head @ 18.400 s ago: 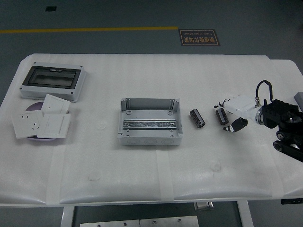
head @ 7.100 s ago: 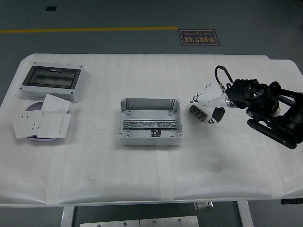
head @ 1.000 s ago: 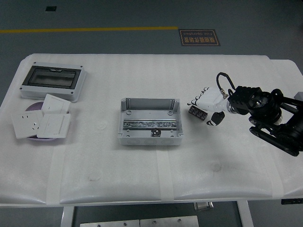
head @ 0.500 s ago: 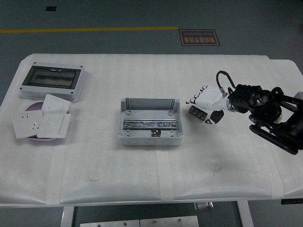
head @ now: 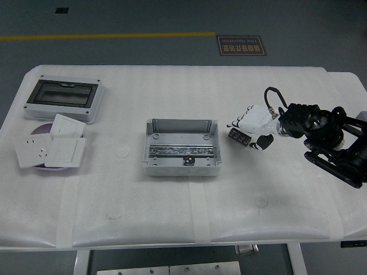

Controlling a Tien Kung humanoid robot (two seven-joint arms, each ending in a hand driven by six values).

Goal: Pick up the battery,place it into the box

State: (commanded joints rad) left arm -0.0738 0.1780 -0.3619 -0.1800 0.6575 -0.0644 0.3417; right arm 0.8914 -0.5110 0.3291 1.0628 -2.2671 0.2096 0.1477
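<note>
1. The right hand [head: 248,129] reaches in from the picture's right on a black arm, its white fingers [head: 237,122] open and stretched out beside a small dark cylinder, the battery [head: 238,137]. The fingers are not yet closed around it, and it is resting on the table [head: 183,217].
2. The battery sits just right of the open grey box [head: 182,146], near the box's right wall and at about its height in the picture. The box lies at the table's middle, with a metal rail across its floor and a small dark object on that rail.
3. Judging by its look, the battery is a stiff, fairly dense cylinder with a smooth skin, so it could roll or slip. A hold across its middle, fingers on one side and thumb on the other, seems safest.
4. Much is hidden: the thumb is hard to separate from the dark shapes below the palm, and any contact points cannot be made out.
5. The left arm is out of sight. At far left lie a lidded enclosure [head: 63,99] and some wall sockets [head: 49,148], well apart from the work.
</note>
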